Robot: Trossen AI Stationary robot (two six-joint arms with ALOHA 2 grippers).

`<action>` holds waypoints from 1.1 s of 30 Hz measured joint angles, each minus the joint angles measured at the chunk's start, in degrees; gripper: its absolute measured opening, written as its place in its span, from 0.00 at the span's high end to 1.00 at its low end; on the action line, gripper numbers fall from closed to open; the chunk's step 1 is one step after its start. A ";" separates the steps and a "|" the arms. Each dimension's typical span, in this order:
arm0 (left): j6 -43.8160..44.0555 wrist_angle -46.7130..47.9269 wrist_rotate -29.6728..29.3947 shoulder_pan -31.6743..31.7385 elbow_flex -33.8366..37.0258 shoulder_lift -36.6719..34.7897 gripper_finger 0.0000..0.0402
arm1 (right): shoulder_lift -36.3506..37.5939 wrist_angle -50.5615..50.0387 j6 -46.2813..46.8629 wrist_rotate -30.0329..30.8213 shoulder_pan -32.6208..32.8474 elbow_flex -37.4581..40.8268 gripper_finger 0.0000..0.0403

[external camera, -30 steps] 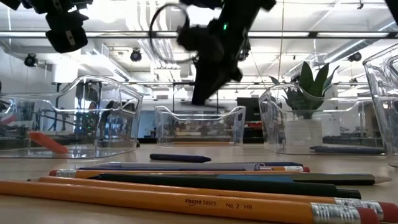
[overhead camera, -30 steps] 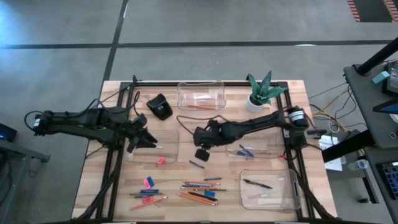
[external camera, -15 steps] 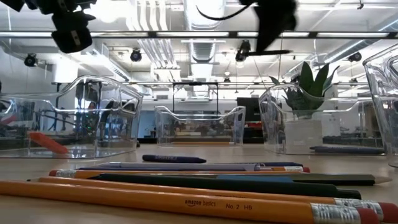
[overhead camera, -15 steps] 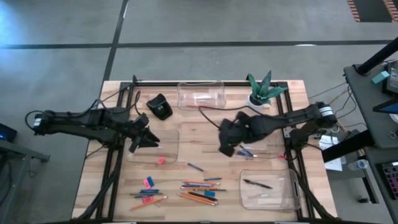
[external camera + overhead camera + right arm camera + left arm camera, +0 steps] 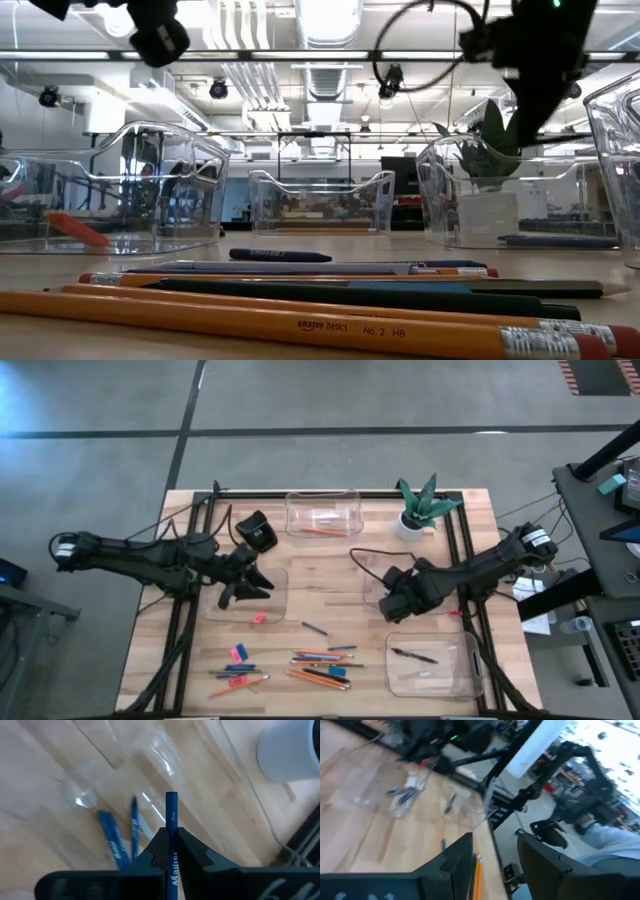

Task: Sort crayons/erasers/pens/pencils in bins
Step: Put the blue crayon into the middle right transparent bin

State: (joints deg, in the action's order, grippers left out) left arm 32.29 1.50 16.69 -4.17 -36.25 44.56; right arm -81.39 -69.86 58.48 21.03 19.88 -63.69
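Over the crayon bin, right fingers clenched on blue crayon, visible only from the wrist, left fingers apart.

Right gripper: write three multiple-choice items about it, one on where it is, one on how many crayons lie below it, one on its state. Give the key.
1. The right gripper hovers over:
A) the crayon bin
B) the pencil bin
C) the plant pot

2. Loose crayons lying in that bin:
A) none
B) two
C) five

3. The right gripper is:
A) open and empty
B) shut on a blue crayon
C) shut on a pink eraser

Key:
1 A: the high view shows it over the middle right bin.
2 B: the right wrist view shows two blue sticks below.
3 B: its fingers pinch the crayon, which sticks out past their tips.
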 joint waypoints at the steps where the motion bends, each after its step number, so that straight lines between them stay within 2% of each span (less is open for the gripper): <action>1: -0.02 -1.68 0.04 -0.58 0.00 0.72 0.65 | 0.03 0.23 0.07 -0.02 0.00 1.19 0.97; 5: -0.01 -8.28 0.19 -3.36 -0.02 3.73 0.65 | -0.06 1.48 0.02 -0.40 -0.02 5.52 0.97; 13: 0.32 -21.24 0.17 -8.04 -0.30 8.44 0.65 | -0.08 12.01 -4.19 -1.72 -0.13 11.92 0.97; 20: 0.04 -23.50 0.11 -9.55 -0.59 9.52 0.65 | -0.09 14.77 -4.55 -1.50 -0.17 13.70 0.96; 28: -0.15 -23.53 -0.09 -9.76 -0.59 9.49 0.65 | -0.09 16.43 -4.50 -1.50 -0.17 14.86 0.83; 33: -0.15 -23.50 -0.09 -9.76 -0.59 9.35 0.65 | 0.12 14.23 -5.54 -1.50 -0.24 12.42 0.77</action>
State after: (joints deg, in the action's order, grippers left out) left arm 32.14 -22.00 16.60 -13.93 -36.84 53.91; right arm -81.27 -55.63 52.94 19.53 19.64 -51.27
